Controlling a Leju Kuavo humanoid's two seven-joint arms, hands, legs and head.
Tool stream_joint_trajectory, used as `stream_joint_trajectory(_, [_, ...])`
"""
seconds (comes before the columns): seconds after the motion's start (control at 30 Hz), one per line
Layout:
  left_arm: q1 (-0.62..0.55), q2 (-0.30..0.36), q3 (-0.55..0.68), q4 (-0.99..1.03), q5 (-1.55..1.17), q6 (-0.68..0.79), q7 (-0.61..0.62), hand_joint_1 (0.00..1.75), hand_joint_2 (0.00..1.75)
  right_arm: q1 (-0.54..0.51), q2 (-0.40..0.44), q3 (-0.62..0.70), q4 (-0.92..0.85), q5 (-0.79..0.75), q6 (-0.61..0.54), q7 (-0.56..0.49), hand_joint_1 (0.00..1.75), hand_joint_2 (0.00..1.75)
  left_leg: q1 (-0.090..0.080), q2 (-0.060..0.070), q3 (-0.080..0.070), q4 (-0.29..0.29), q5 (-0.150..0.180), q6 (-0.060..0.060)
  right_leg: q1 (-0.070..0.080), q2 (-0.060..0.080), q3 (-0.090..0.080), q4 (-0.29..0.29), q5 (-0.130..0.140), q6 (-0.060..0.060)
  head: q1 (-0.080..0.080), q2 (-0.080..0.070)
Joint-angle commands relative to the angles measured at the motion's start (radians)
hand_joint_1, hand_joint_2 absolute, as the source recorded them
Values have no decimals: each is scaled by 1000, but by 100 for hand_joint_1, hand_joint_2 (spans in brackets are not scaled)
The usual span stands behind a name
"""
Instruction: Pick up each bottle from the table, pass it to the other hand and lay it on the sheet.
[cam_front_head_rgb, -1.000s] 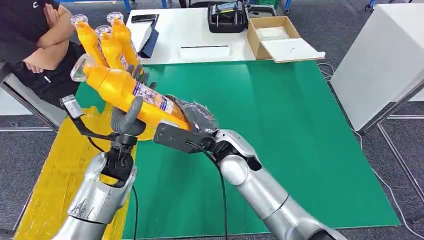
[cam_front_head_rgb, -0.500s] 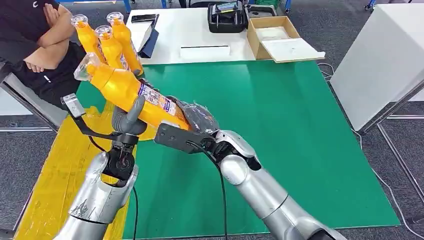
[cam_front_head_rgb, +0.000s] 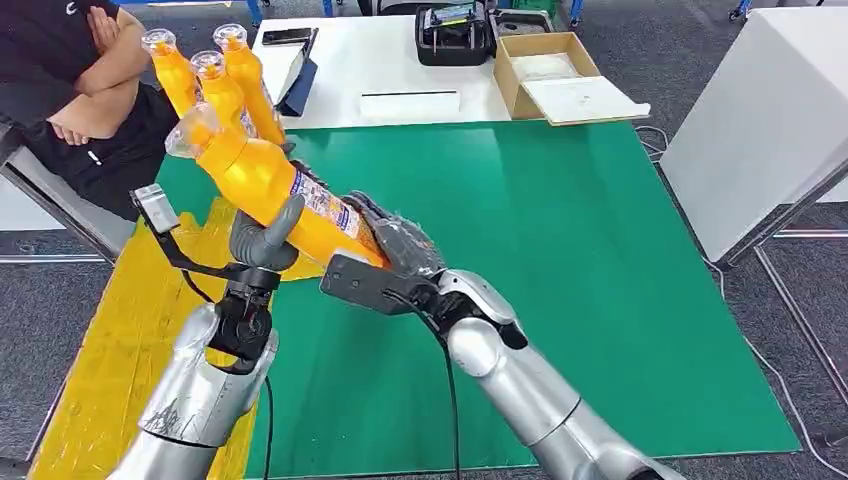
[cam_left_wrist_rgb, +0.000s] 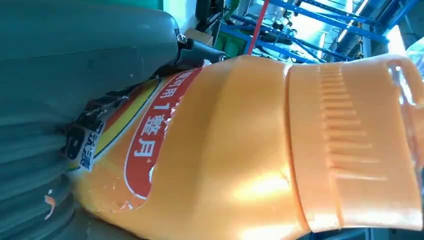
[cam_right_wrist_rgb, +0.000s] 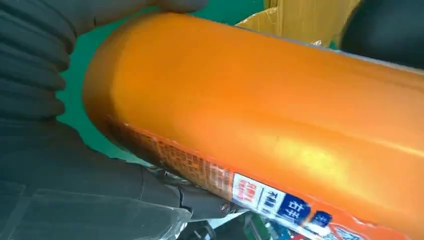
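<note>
Change: our bottle (cam_front_head_rgb: 275, 190) has tipped up more and moved right.
Hands: left hand (cam_front_head_rgb: 262, 240) and right hand (cam_front_head_rgb: 395, 245) both hold it.
Meaning: we think the pass is halfway.

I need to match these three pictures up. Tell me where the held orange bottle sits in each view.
Head view: the held orange bottle slants left of centre, cap up, between the left robot hand and the right robot hand.
Left wrist view: its shoulder and ribbed collar span the picture.
Right wrist view: its lower body crosses the picture.
Shared landmark: the bottle's printed label.
</note>
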Motion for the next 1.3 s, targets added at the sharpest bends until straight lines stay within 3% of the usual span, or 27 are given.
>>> stream_joint_trajectory(0.03, [-50, 14, -11, 66, -6, -11, -5, 175, 175, 30, -84, -67, -72, -80, -9, -46, 0, 0, 0, -3, 2, 0, 0, -1, 0, -5, 3, 0, -1, 0, -1, 0])
stream_joint_trajectory(0.27, [-73, 34, 5, 107, -63, 7, -40, 175, 175, 117, -207, -172, -224, -100, -16, -55, 0, 0, 0, -6, 3, 0, -1, -1, 0, -9, 6, -1, -3, 1, 0, 0])
stream_joint_trajectory(0.7, [-80, 36, 11, 108, -61, 6, -39, 175, 175, 114, -204, -173, -228, -99, -15, -52, 0, 0, 0, -2, 2, 1, -2, -1, 0, -4, 4, 1, -2, 0, 0, 0])
stream_joint_trajectory(0.77, [-108, 45, 4, 114, -238, 153, -102, 175, 175, 127, -225, -184, -256, -84, -40, -32, 0, 0, 0, -2, 1, 0, -1, -1, 0, -3, 2, 0, -1, 0, 0, 0])
stream_joint_trajectory(0.8, [-136, 57, -1, 118, -423, 303, -129, 175, 175, 158, -256, -207, -299, -89, -53, -23, 0, 0, 0, -3, 2, 1, -2, -1, 0, -5, 3, 1, -2, 0, 0, 0])
stream_joint_trajectory(1.0, [-184, 157, 6, 243, -1192, 733, -100, 175, 175, 289, -402, -286, -411, -104, -58, -59, 0, 0, 0, -9, 4, 0, -1, -1, 0, -10, 6, -1, -3, 1, 0, 0])
stream_joint_trajectory(1.13, [-211, 213, -8, 512, -1401, 828, -120, 175, 175, 256, -395, -357, -402, -105, -18, -66, 0, 0, -2, -3, 5, 0, -2, -2, -2, -6, 6, 1, -3, 1, 0, 0])
stream_joint_trajectory(1.2, [-211, 211, -3, 548, -1393, 841, -144, 175, 175, 253, -396, -363, -400, -103, -12, -67, 0, 0, -2, -2, 3, -1, -1, -1, -3, -3, 4, 0, -1, 0, 0, 0])
stream_joint_trajectory(1.3, [-265, 203, -55, 767, -1478, 845, -134, 175, 175, 235, -433, -356, -393, -131, 30, -84, 0, 0, -2, -4, 4, -1, -1, -1, -2, -5, 4, 0, -2, 0, -1, 0])
